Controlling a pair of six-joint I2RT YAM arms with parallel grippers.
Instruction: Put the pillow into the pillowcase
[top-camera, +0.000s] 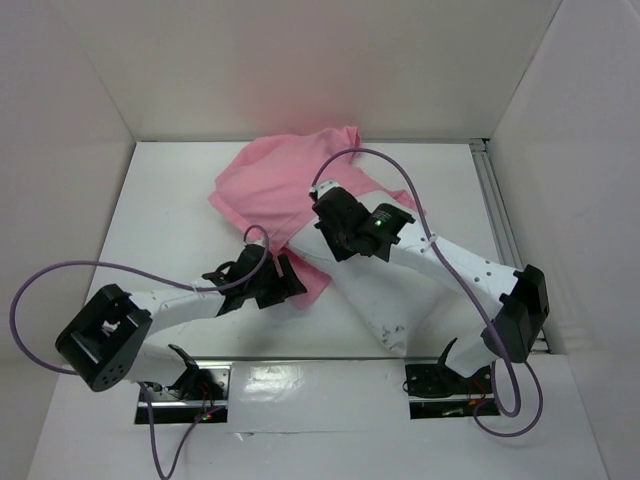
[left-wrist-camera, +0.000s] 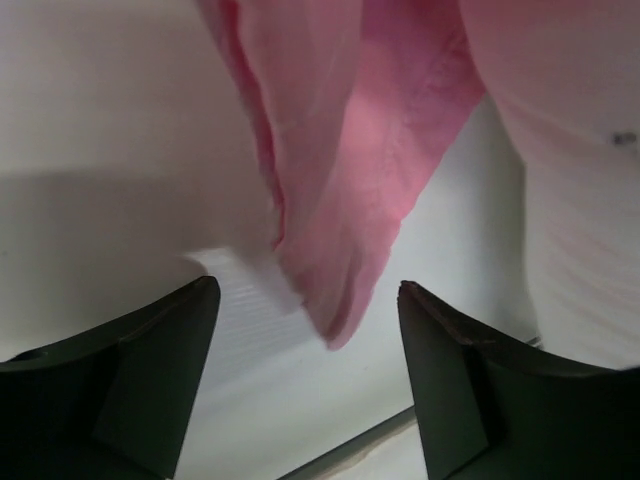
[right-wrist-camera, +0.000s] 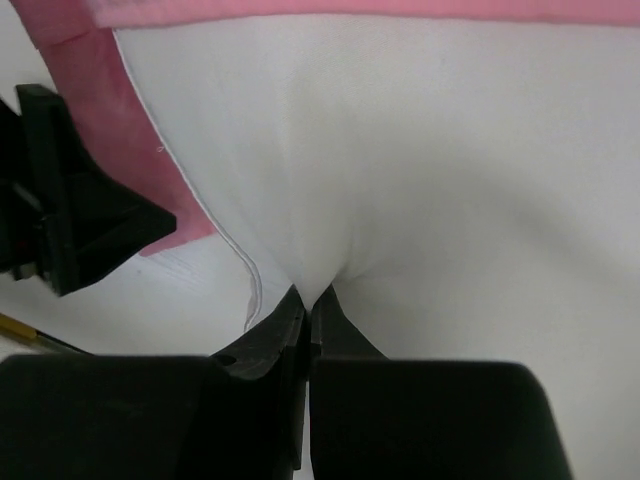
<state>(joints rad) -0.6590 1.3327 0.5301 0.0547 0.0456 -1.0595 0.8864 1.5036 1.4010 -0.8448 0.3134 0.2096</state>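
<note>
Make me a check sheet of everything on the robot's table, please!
Surface: white table, bare where it shows.
Job's things: pink pillowcase crumpled at the far middle; white pillow lies slanted from it toward the near edge, mostly outside.
Clutter: nothing seen.
Grippers: left gripper open, with a pillowcase flap between its fingers, not pinched; right gripper shut on a fold of the pillow.
Cables: purple cables loop from both arms, one arching over the pillowcase.
Surroundings: white walls on three sides; metal rail along the right edge.
</note>
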